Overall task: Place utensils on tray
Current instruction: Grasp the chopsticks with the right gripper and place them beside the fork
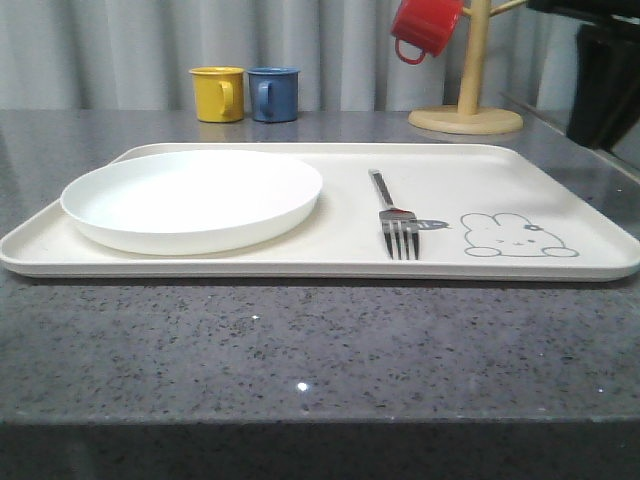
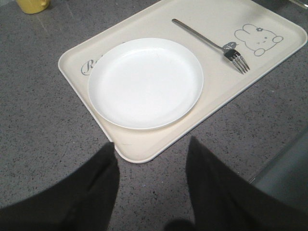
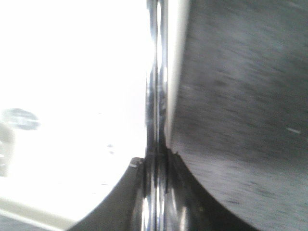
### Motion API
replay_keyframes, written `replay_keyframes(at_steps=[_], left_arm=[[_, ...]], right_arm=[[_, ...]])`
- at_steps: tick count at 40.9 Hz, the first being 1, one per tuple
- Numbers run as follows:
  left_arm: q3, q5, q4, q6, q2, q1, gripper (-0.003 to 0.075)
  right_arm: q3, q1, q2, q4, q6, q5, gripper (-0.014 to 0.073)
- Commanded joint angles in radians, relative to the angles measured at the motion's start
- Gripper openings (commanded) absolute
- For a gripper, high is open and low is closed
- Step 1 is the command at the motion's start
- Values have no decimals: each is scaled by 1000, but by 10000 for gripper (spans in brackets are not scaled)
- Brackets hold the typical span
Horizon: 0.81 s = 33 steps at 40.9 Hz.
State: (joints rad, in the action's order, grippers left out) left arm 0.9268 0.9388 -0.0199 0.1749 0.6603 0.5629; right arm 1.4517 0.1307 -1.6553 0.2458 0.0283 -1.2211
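Chopsticks (image 3: pixel 156 96) pinched in right hand (image 3: pixel 155 192); left hand (image 2: pixel 151 187) open, empty.

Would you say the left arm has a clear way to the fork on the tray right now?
Probably yes: the left gripper hangs open over the table, and the fork lies bare on the tray beyond the white plate, with nothing standing between.

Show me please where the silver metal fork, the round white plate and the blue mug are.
silver metal fork (image 1: pixel 398 222), front view, on the neck just above its tines.
round white plate (image 2: pixel 145 83), left wrist view, on its flat middle.
blue mug (image 1: pixel 275 94), front view, on its side wall.
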Motion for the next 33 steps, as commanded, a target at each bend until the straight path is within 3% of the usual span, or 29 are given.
replay_keyframes(at_steps=[1, 14, 22, 25, 33], left_arm=[[25, -69, -7, -8, 1, 7, 313], [25, -69, -7, -8, 1, 7, 313], [25, -69, -7, -8, 1, 7, 313], [25, -69, -7, -8, 1, 7, 313], [25, -69, -7, -8, 1, 7, 313]], right_arm=[[38, 55, 42, 58, -52, -60, 45], [37, 162, -59, 57, -307, 33, 45], [37, 164, -108, 57, -326, 46, 62], [37, 164, -113, 57, -326, 60, 101], [38, 164, -113, 54, -325, 83, 327]])
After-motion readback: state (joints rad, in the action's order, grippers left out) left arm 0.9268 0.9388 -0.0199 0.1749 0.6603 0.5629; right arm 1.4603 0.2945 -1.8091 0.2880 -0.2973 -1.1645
